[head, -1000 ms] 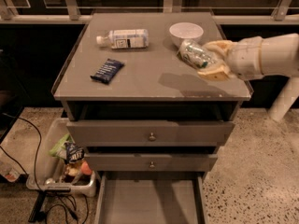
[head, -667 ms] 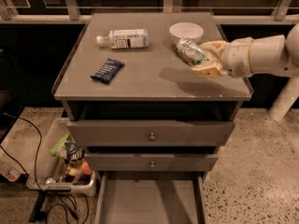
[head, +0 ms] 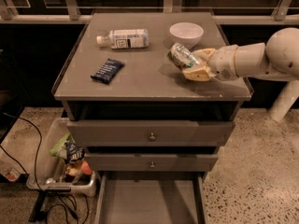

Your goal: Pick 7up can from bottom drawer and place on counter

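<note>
Speckled stone flooring (head: 252, 171) lay nearest, well below the gripper, with dark cables (head: 35, 143) trailing across it far down to the gripper's left in the camera view. A pale bin (head: 41, 160) of mixed packets stood there too, beside the cabinet. Directly ahead of the camera, low and left of the gripper, the bottom drawer (head: 149, 202) was pulled out, its flat grey floor bare. Above it sat the middle drawer (head: 152, 162) and the upper drawer (head: 149, 132), both closed, each with a small round knob.

Higher up came the counter (head: 140, 73). The gripper (head: 195, 64) reached in from the right on a pale arm (head: 252, 59) and hung over the counter's right part, near its front edge. Its fingers were clenched around the 7up can (head: 181, 56), which was tilted, its top leaning up and away from the gripper. A shadow lay on the counter just beneath the can; I cannot tell whether the can touched the surface.

Well to the gripper's left lay a dark snack packet (head: 107, 70). Just beyond the gripper stood a white bowl (head: 186, 33), close to the can but apart from it. Farther back and left, a clear plastic bottle (head: 124, 38) lay on its side. Behind the counter ran a pale railing (head: 140, 18) against dark windows.
</note>
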You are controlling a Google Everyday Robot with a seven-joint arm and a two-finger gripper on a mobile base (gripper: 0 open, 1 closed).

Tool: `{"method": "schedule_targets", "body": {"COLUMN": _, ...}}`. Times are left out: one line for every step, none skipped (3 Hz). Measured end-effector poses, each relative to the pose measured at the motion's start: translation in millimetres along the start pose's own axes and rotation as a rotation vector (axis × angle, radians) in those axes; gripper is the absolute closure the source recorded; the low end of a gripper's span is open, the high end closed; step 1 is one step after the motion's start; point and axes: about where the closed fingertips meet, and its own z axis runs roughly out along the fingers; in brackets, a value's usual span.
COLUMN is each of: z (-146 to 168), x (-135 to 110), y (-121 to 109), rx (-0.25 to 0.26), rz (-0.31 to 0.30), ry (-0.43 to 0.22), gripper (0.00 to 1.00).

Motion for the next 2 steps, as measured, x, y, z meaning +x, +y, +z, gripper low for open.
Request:
{"method": "schedule_targets", "body": {"z": 12.5, "x": -2.9, "y": -3.3, "rx": -0.014, "rz": 0.02, "ry": -0.018, "gripper": 0.82}}
{"method": "schedule_targets", "body": {"z": 14.6, "x": -3.5, "y": -3.9, "rx": -0.016, "rz": 0.023, "ry": -0.021, "gripper": 0.59}}
